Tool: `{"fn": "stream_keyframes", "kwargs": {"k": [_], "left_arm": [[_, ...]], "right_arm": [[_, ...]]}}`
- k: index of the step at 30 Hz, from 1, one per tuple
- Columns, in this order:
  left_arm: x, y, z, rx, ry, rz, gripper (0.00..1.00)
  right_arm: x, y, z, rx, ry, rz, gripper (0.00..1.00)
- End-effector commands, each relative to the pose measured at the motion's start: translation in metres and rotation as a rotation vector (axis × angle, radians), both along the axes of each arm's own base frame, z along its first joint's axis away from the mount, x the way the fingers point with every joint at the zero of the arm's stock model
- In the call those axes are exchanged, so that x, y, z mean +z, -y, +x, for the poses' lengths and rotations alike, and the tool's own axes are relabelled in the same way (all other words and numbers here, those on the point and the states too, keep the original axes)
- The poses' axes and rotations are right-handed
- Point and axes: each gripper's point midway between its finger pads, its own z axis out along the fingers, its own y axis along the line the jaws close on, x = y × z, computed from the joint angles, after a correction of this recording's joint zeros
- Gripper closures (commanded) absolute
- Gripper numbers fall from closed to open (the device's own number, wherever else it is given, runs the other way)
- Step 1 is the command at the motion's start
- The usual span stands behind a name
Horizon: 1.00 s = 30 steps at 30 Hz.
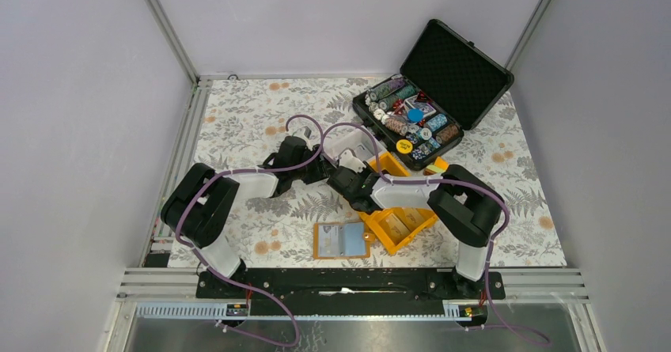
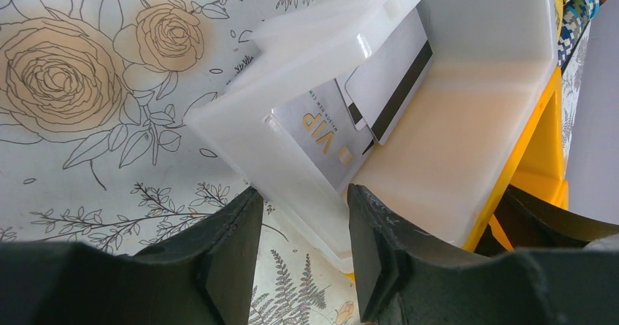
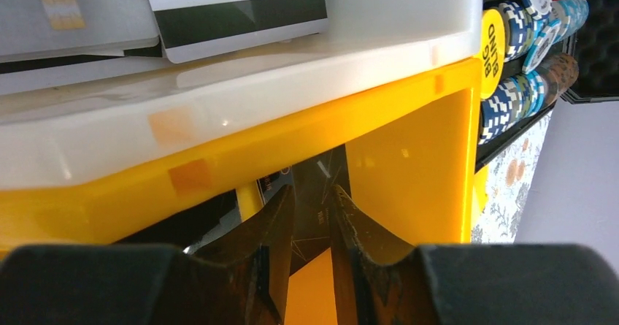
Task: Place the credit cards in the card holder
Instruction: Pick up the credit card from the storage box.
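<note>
While the card holder (image 1: 342, 240) lies open and flat at the middle of the counter's (image 1: 253, 115) near edge, we see its long axis running along that edge. Its pale inner pockets face up inside an orange border.

We find the credit cards (image 2: 390, 84) well apart from it, toward the middle of the counter. They are stacked loosely in a translucent white tray (image 2: 321, 47). One shows gold VIP lettering and another a black magnetic stripe. In the left wrist view their long axes slant from lower left to upper right, and they lean against the tray's wall. The tray sits next to the orange compartment bin (image 1: 399, 229), which stands just beside the holder's right end.

Our left gripper (image 2: 303, 255) hangs over the tray's near corner with its fingers partly open, gripping the tray's wall between them. Our right gripper (image 3: 312, 255) is inside an orange compartment next to the tray. Its fingers are close together with a thin grey sheet standing in the narrow gap, and we cannot tell whether they are pinching it.

At the far right corner, the open black case (image 1: 459, 67) holds rows of poker chips (image 1: 407, 115). Bare floral cloth stretches left of the holder and over the counter's left half, right up to the left edge.
</note>
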Motion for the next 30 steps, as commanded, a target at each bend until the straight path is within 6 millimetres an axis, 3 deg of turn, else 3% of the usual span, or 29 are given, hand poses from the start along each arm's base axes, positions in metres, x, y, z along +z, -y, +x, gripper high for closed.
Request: {"fn": "stream_keyframes", "kwargs": {"k": [1,10,18,20,23,30], "left_arm": [[0.004,0.010,0.009,-0.042,0.089,0.035,0.78],[0.005,0.010,0.009,-0.043,0.090,0.037,0.79],[0.006,0.010,0.009,-0.044,0.093,0.034,0.79],[0.007,0.010,0.008,-0.044,0.094,0.033,0.79],[0.009,0.009,0.008,-0.043,0.100,0.035,0.79],[0.014,0.007,0.008,-0.036,0.117,0.035,0.80]], "right_arm": [[0.029,0.000,0.006,-0.023,0.088,0.014,0.71],[0.027,0.008,0.008,-0.047,0.111,-0.026,0.83],[0.016,0.013,0.014,-0.082,0.071,0.027,0.85],[0.013,0.017,0.017,-0.099,0.056,0.060,0.95],[0.028,0.013,0.021,-0.105,0.076,0.154,1.00],[0.095,0.013,0.024,-0.091,0.142,0.494,1.00]]}}
